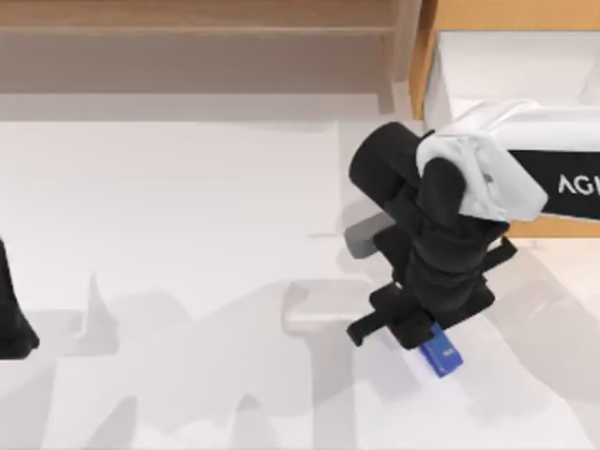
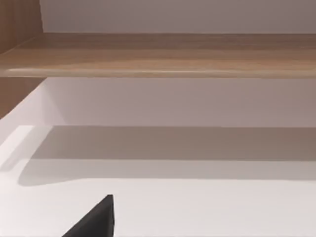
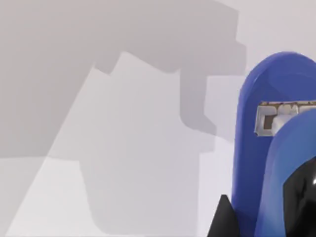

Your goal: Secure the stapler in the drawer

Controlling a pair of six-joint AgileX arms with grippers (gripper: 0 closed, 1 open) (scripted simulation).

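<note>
One stapler (image 1: pixel 442 353), blue, in the right gripper, near right. One drawer (image 1: pixel 487 56), far right. Right gripper (image 1: pixel 417 336) closed on the stapler, left gripper (image 1: pixel 14 328) far left; jaw state of the left: cannot tell.

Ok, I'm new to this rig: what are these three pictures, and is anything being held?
One picture looks down on a white table from above; the other two come from cameras on each arm's wrist. Two AgileX arms work here. The right arm reaches out from the top view's right side, its right tool gripping the blue stapler. The right wrist view shows that stapler close up. The open drawer sits behind, at top right. The left tool is parked at the left edge. A long wooden shelf runs along the back.
</note>
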